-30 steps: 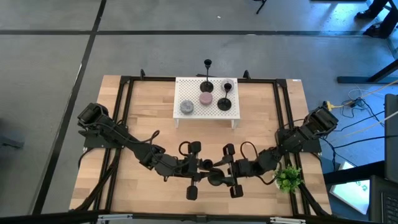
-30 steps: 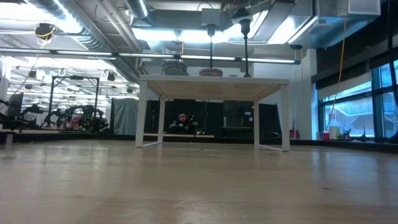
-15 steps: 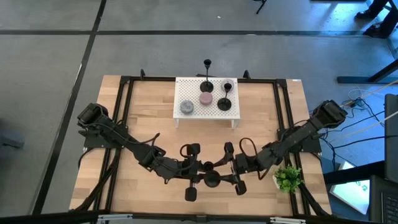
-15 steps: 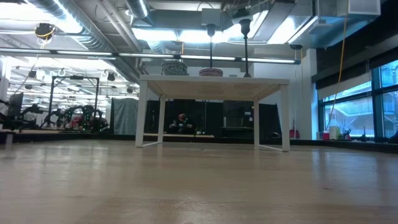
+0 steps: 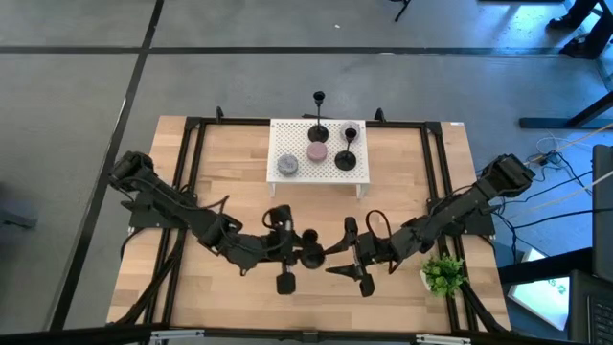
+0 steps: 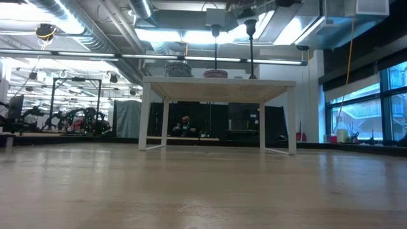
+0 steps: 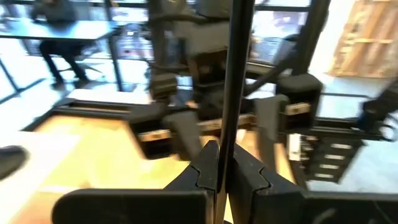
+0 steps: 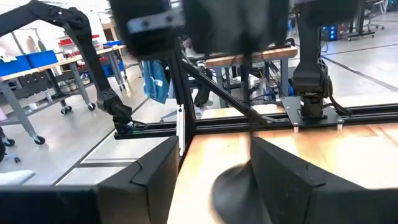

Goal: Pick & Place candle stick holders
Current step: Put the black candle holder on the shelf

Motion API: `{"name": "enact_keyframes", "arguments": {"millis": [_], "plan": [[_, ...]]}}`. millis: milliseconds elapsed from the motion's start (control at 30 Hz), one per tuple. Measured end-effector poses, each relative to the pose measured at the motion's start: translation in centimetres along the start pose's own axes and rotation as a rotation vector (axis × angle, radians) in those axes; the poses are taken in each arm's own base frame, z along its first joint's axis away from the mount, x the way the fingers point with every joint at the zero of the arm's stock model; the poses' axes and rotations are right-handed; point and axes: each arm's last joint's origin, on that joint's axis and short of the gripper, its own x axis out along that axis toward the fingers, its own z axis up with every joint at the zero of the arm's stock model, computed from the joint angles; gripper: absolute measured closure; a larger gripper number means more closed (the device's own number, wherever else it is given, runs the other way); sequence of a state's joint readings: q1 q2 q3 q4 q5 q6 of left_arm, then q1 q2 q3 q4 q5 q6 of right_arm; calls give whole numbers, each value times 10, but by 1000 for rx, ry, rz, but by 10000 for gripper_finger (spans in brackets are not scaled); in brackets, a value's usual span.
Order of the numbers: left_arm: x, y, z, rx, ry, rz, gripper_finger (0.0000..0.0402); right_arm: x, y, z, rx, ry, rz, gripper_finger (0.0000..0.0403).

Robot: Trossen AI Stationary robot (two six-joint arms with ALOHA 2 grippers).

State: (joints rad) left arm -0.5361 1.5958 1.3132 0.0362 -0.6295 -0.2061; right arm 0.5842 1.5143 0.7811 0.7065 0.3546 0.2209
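Nowhere readable writing; left fingers [image 7: 219, 169] pinch a candle holder stem [image 7: 235, 81].

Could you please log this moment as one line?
left hand: shut on candle stick holder | right hand: open, base beyond fingertips

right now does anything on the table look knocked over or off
Nothing looks spilled or toppled. Two candle stick holders stand upright on the white perforated stand beside three round items. A third holder's stem is clamped in the left gripper, with the right gripper open beside it.
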Motion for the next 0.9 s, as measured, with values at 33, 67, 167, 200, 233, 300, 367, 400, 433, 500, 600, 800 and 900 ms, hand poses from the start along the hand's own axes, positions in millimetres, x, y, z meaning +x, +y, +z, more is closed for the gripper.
{"name": "enact_keyframes", "arguments": {"millis": [33, 67, 167, 200, 233, 300, 367, 400, 433, 500, 600, 800, 900], "plan": [[-4, 2, 2, 3, 3, 26, 394, 0, 0, 0, 0, 0, 0, 201], [-9, 4, 4, 6, 7, 51, 394, 0, 0, 0, 0, 0, 0, 201], [-19, 9, 10, 12, 6, 109, 394, 0, 0, 0, 0, 0, 0, 201], [-22, 10, 12, 11, 2, 123, 394, 0, 0, 0, 0, 0, 0, 201], [-24, 12, 14, 11, 1, 128, 394, 0, 0, 0, 0, 0, 0, 201], [-27, 17, 18, 20, -4, 141, 394, 0, 0, 0, 0, 0, 0, 201], [-29, 24, 22, 30, -1, 160, 394, 0, 0, 0, 6, 1, 0, 201], [-30, 28, 23, 33, 3, 171, 394, 0, 0, 0, 6, 4, 0, 201], [-31, 33, 25, 37, 8, 181, 394, 0, 0, -1, 5, 12, 10, 201], [-33, 43, 29, 52, 26, 195, 394, 0, 0, -2, 1, 29, 40, 201], [-35, 61, 35, 56, 44, 217, 394, 1, -2, -3, 14, 52, 80, 201], [-39, 78, 47, 91, 38, 145, 394, 5, -14, -7, 17, 135, 136, 201], [-44, 80, 50, 120, 33, 109, 394, 6, -19, -7, -10, 144, 122, 201]]}}
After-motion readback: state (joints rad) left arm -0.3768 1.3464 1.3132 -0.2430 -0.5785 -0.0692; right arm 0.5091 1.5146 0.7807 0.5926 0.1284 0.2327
